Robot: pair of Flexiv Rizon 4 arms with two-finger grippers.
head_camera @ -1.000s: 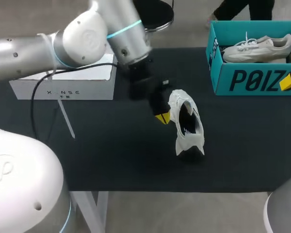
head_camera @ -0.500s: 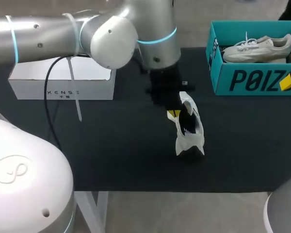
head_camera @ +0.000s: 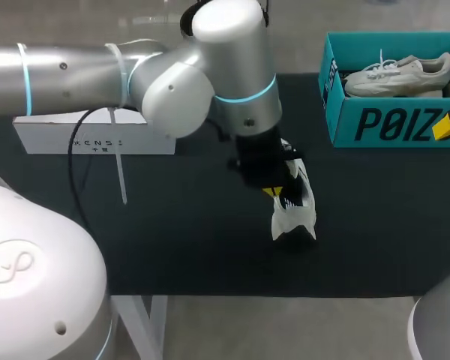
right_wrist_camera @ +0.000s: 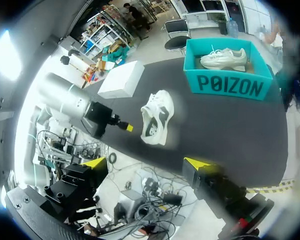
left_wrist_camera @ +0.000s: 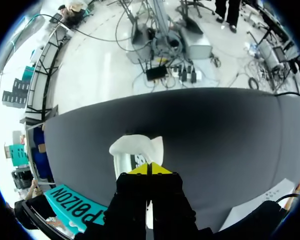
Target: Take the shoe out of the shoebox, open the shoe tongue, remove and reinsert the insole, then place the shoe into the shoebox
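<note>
observation: over the last second my left gripper [head_camera: 274, 192] has swung across from beside the white mesh sneaker [head_camera: 292, 206] and now sits over its opening. the sneaker itself has not shifted. it lies on the black table top [head_camera: 172, 240], well apart from the teal cardboard shoebox [head_camera: 390, 124], which holds a second pale sneaker [head_camera: 397, 75].

left wrist view: the yellow tips are pressed together with nothing visible between them, just above the sneaker's collar. i cannot tell whether they touch it.

my right gripper [right_wrist_camera: 146, 163] stands well away on the shoebox side, tips wide apart and empty, as before.

judgement: removal from the box is complete. the left arm is lining up for the tongue-opening step, which is not yet done. the insole work is still ahead.
</note>
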